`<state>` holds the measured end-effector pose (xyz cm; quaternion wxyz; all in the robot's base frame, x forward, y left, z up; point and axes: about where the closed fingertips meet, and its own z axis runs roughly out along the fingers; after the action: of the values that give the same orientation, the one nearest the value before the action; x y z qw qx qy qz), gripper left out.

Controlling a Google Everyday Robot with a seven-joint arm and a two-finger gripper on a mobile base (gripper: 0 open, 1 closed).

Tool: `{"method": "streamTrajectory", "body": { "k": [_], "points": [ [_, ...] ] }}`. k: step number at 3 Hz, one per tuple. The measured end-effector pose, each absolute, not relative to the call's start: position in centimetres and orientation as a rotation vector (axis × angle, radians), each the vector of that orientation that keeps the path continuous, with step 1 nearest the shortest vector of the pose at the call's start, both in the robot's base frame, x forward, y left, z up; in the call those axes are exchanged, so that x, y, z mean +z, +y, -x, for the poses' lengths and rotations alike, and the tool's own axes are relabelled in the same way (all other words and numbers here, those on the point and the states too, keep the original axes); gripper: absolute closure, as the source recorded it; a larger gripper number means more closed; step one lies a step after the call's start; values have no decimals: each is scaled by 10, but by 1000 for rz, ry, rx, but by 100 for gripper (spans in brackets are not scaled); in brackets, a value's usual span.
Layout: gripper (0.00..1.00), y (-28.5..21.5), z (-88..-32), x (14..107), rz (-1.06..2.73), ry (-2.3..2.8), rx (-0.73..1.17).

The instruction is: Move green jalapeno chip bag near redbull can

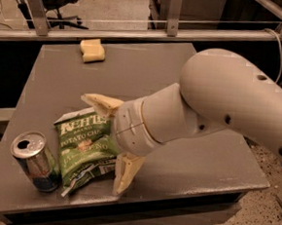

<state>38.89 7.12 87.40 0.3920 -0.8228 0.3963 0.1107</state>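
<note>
The gripper [102, 145] hangs low over the table's [192, 79] front left, its 2 fingers spread wide, holding nothing, the green jalapeno chip bag [83, 149] lying flat just left of them, lengthwise front-to-back, beside the redbull can [35, 161].

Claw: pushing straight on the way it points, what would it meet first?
Probably the green jalapeno chip bag, flat on the table just ahead of the open claw; the redbull can stands beyond it.
</note>
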Motion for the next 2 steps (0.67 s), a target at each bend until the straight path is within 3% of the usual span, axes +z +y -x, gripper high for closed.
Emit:
{"method": "streamTrajectory", "body": {
  "k": [1,2],
  "points": [
    [0,44,-408,896,2012,1053,230],
    [0,-41,-464,946,1774,1209,152]
  ]
}}
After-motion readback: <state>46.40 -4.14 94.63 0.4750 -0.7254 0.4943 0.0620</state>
